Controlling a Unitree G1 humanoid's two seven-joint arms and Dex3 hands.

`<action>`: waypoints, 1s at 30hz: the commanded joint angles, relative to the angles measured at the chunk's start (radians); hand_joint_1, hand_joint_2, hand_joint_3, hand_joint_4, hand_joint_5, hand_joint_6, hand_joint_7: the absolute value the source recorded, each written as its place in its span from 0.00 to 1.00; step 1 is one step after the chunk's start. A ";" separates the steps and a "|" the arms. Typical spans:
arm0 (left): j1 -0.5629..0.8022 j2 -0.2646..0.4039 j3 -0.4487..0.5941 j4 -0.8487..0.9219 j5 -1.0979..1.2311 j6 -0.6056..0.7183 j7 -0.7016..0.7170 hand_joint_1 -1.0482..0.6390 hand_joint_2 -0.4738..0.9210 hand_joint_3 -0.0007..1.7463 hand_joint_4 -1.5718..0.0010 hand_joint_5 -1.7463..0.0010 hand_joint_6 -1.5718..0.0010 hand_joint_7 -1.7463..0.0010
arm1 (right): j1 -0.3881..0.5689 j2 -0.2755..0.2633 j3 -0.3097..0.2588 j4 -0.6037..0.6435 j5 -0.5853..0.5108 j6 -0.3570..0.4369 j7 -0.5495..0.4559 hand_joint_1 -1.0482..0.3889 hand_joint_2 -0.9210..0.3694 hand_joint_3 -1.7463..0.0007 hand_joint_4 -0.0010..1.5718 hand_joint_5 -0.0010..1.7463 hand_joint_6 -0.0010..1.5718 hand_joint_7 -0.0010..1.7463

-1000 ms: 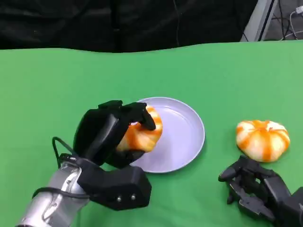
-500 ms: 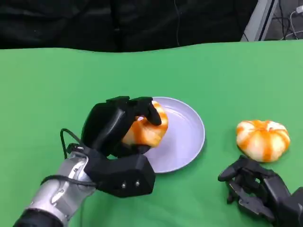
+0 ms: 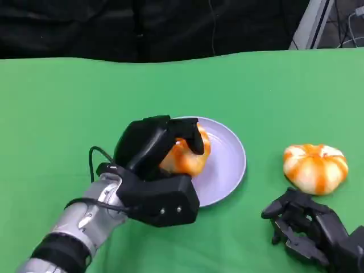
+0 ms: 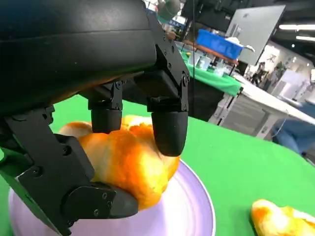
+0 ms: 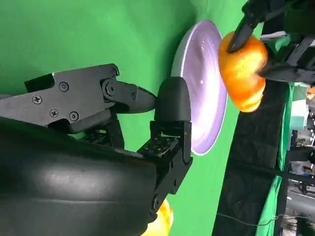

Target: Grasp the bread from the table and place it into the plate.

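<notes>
One view at a time, starting with looking down from the head. Gripping the bread [image 3: 190, 159] in the left hand [image 3: 156, 153], fingers wrapped round it, just over the near left part of the plate [image 3: 227, 165]. Not yet letting go. Hardly risking a roll off the rim if opening up here, being closer to the middle than to that edge. Probably not needing to be reaching much further in, even with lots of bare plate lying on the far right side. Leaving the other bread [image 3: 315, 168] lying on the green table [image 3: 68, 102], well apart from the plate. Resting the right hand [image 3: 307, 227] near that other bread, fingers closed, holding nothing. Having lots of bare green all round, and sitting far from the table's back edge, so not likely to be bumping anything.

Next, looking from the left wrist. Pressing fingertips [image 4: 170, 130] down on top of the bread [image 4: 123, 157], with the thumb hooking under it. Maybe squashing it if squeezing harder, it looking soft. Maybe dragging it back off the plate [image 4: 187, 211] if pulling away before opening wide. Not able to tell if the bread is touching the plate.

Last, looking from the right wrist. Seeing the bread [image 5: 243, 73] looking lifted a little off the plate [image 5: 197, 73], so maybe bouncing if dropping. Holding nothing between the right fingers [image 5: 172, 103].
</notes>
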 commanded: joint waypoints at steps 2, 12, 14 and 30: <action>-0.053 -0.009 -0.022 0.095 0.003 -0.027 0.024 0.57 0.79 0.40 0.56 0.00 0.52 0.18 | 0.005 -0.005 -0.003 -0.005 0.003 -0.006 -0.010 0.56 0.00 0.71 0.39 0.98 0.42 0.70; -0.124 -0.030 -0.041 0.271 -0.013 -0.054 -0.013 0.58 0.91 0.18 0.54 0.16 0.42 0.47 | 0.009 -0.006 0.003 -0.013 -0.008 -0.008 -0.025 0.54 0.00 0.71 0.38 0.98 0.42 0.71; -0.129 -0.031 -0.042 0.280 -0.014 -0.055 -0.013 0.57 0.94 0.14 0.53 0.19 0.40 0.53 | 0.009 -0.006 0.004 -0.013 -0.008 -0.007 -0.026 0.54 0.00 0.71 0.38 0.99 0.42 0.71; -0.119 -0.009 -0.033 0.230 -0.054 -0.010 -0.132 0.17 1.00 0.24 0.75 1.00 0.71 1.00 | 0.005 -0.006 0.003 -0.009 -0.003 -0.006 -0.022 0.56 0.00 0.71 0.38 0.98 0.42 0.71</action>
